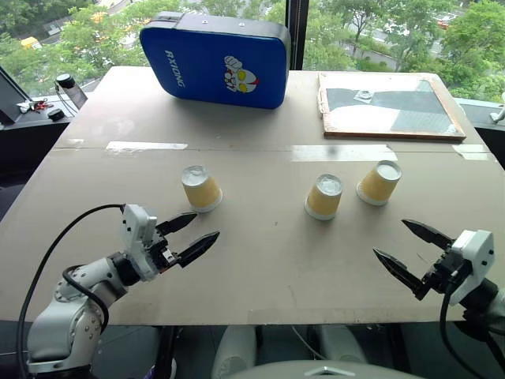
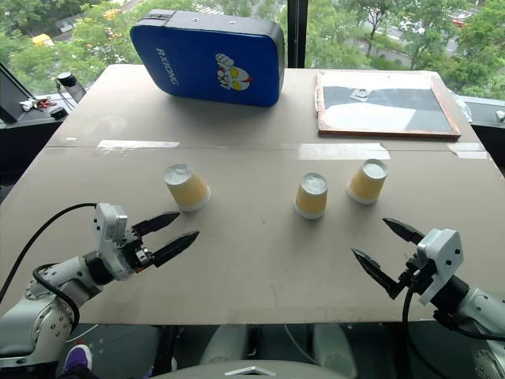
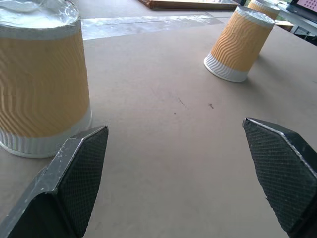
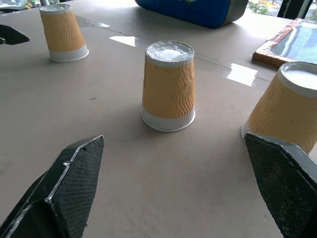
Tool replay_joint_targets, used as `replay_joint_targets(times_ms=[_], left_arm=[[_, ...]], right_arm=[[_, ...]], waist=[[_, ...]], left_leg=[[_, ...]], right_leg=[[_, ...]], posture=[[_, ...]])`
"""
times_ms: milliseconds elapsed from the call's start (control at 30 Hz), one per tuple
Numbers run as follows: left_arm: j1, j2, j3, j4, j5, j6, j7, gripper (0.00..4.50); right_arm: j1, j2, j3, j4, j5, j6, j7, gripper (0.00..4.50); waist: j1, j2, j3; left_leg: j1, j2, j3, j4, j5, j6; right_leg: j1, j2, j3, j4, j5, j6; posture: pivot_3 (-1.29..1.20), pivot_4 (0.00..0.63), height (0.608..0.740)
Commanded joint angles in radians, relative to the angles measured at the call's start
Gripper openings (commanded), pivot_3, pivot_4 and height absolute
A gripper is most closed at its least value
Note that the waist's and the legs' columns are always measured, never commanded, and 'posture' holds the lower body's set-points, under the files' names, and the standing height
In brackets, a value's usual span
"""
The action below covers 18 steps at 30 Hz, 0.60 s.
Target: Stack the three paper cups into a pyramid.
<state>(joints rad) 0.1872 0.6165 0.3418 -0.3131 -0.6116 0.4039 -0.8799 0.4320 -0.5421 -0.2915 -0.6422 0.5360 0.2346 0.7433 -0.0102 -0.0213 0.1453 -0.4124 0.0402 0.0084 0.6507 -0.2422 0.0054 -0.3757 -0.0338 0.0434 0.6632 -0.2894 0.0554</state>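
A: Left side?
B: Left gripper (image 1: 188, 236), jaws spread wide, holding nothing, low over the table (image 1: 268, 268). Left cup (image 1: 200, 188) upside down, just beyond it.

A: Middle?
B: Middle cup (image 1: 324, 197), upside down, alone. Right cup (image 1: 379, 182) near it, slightly farther back, apart. None stacked.

A: Right side?
B: Right gripper (image 1: 405, 249), jaws wide apart, empty, well short of the cups.

A: Back of table?
B: Blue pad (image 1: 215, 57); framed board (image 1: 388, 105).
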Motion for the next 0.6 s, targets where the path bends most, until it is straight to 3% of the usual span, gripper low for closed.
replay_joint_targets(times_ms=[33, 467, 600], left_arm=[[-0.017, -0.007, 0.022, 0.018, 0.033, -0.052, 0.037, 4.47], [-0.028, 0.012, 0.013, 0.007, -0.006, -0.051, -0.033, 4.47], [0.02, 0.013, 0.04, -0.048, -0.055, -0.067, -0.093, 4.47]], right_arm=[[-0.025, -0.004, 0.037, -0.054, -0.024, -0.03, -0.002, 4.5], [-0.435, 0.095, 0.339, 0.188, -0.209, 0.121, -0.185, 4.5], [-0.554, 0.175, 0.382, 0.282, -0.265, 0.157, -0.27, 4.5]], waist=[[0.0, 0.0, 0.0], [-0.003, -0.001, 0.0], [-0.004, -0.001, 0.0]], left_leg=[[0.0, 0.0, 0.0, 0.0, 0.0, 0.0], [-0.001, 0.0, 0.0, 0.0, 0.0, 0.0], [-0.001, 0.0, 0.0, 0.0, 0.0, 0.0]], right_leg=[[0.0, 0.0, 0.0, 0.0, 0.0, 0.0], [-0.001, 0.0, 0.0, 0.001, 0.0, 0.0], [-0.002, 0.0, 0.0, 0.001, 0.0, 0.0]], posture=[[0.0, 0.15, 0.74], [0.0, 0.15, 0.74], [0.0, 0.15, 0.74]])
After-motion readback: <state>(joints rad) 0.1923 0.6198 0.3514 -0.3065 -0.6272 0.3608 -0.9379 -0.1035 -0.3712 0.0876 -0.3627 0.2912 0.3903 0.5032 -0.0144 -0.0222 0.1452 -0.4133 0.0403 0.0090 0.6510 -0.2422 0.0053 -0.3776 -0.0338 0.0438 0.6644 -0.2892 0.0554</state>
